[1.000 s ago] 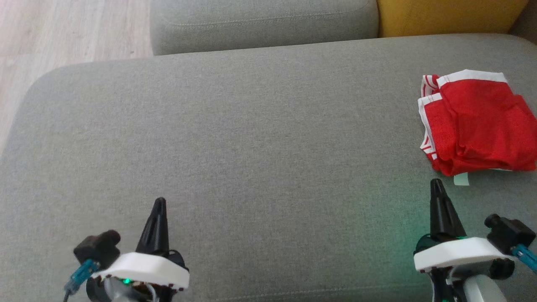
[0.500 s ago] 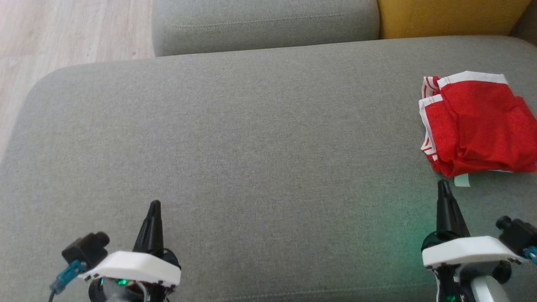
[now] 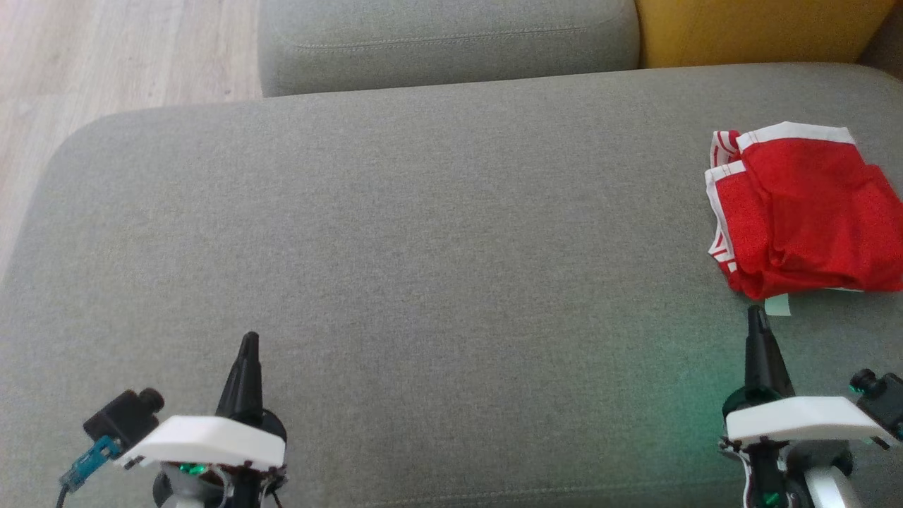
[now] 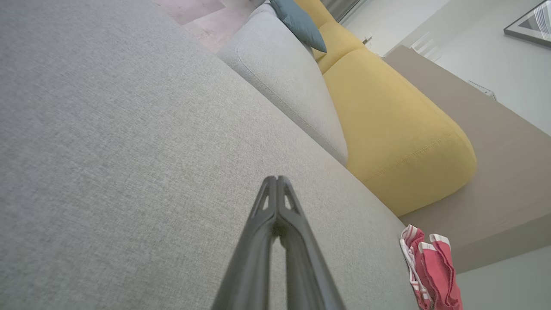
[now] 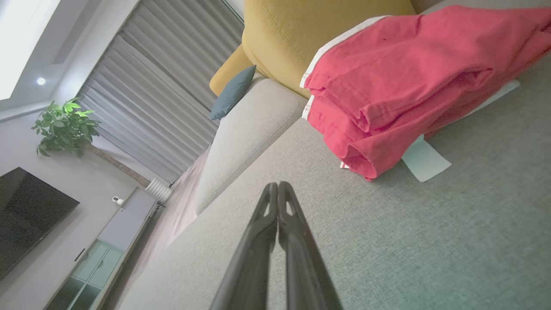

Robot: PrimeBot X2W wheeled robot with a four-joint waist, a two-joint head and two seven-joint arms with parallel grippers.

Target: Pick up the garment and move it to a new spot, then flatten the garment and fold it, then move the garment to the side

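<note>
one garment [image 3: 797,212] (red), two pincers [image 3: 248,339] [image 3: 756,312], one yellow cushion [image 3: 755,28], one blue pillow [image 4: 301,23]

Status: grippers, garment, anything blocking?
Left gripper shut, empty. Right gripper shut, empty, just short of garment. Garment folded, far right of sofa seat. Nothing blocking.

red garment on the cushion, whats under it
A pale tag pokes out from under the near edge of the red garment, lying on the grey cushion. How far it runs beneath, and whether anything else lies there, the cloth hides.

Head view down onto sofa seat [image 3: 423,233], wrist views low along it, garment [image 3: 797,212] shared
</note>
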